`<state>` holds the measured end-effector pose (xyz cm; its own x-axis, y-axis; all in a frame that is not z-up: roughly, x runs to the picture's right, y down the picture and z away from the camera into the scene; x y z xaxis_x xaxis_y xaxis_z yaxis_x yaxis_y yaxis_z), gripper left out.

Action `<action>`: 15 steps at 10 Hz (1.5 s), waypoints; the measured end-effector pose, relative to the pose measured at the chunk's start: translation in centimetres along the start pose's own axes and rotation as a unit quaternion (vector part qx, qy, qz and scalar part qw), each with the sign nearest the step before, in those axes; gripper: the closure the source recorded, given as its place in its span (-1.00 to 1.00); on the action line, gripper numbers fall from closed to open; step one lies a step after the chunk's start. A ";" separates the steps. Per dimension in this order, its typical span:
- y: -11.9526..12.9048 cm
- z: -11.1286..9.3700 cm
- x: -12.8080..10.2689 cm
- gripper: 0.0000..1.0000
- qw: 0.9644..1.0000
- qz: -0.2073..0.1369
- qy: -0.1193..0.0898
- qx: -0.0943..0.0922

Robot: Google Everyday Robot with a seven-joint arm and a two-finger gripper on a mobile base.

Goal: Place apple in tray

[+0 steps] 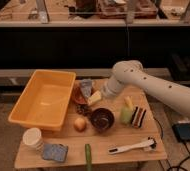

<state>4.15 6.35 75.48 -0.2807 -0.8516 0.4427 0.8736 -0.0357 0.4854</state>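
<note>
The apple [79, 123] sits on the counter [119, 136], just off the tray's near right corner and not in it. It is just left of a dark bowl [102, 119], near it but seemingly not touching. The tray [23, 106] takes up the counter's left part, its long side running away from the camera, and nothing shows inside it.

Behind the apple, by the tray's right wall, stands a brown dish [78, 96] with a blue-grey packet [86, 87] leaning in or on it. The pincer [94, 98] hangs just right of that dish and behind the bowl, well clear of the apple. Its pale tip points down and to the left. I cannot tell whether it is open or closed, and nothing can be seen held in it. The white arm [153, 88] comes in from the right, bends at an elbow above the counter's far edge and slopes down to the pincer.

Right of the bowl a greenish-yellow oblong thing [126, 114] stands upright, with a dark striped item [138, 116] touching or just beside it. Along the near edge lie a white tool [133, 146] at the right, a green vegetable [88, 158] pointing toward the camera, a blue-grey pad [55, 152], and a white cup [33, 138] at the left corner. A black box [186, 132] lies on the floor to the right.
</note>
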 end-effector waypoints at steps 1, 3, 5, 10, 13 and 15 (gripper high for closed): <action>-0.2 0.1 -0.2 -0.60 1.000 -0.005 -0.002 -0.006; -2.6 1.2 0.0 -0.60 0.999 -0.030 -0.015 -0.030; -5.6 2.7 0.3 -0.60 0.996 -0.061 -0.039 -0.046; -6.1 3.0 0.1 -0.60 0.995 -0.069 -0.047 -0.054; -8.7 3.5 -1.2 -0.60 0.993 -0.094 -0.034 -0.060; -10.6 4.1 -1.7 -0.60 0.991 -0.109 -0.027 -0.065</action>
<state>-6.24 10.28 72.71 -0.4866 -0.7872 0.3788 0.8327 -0.2868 0.4737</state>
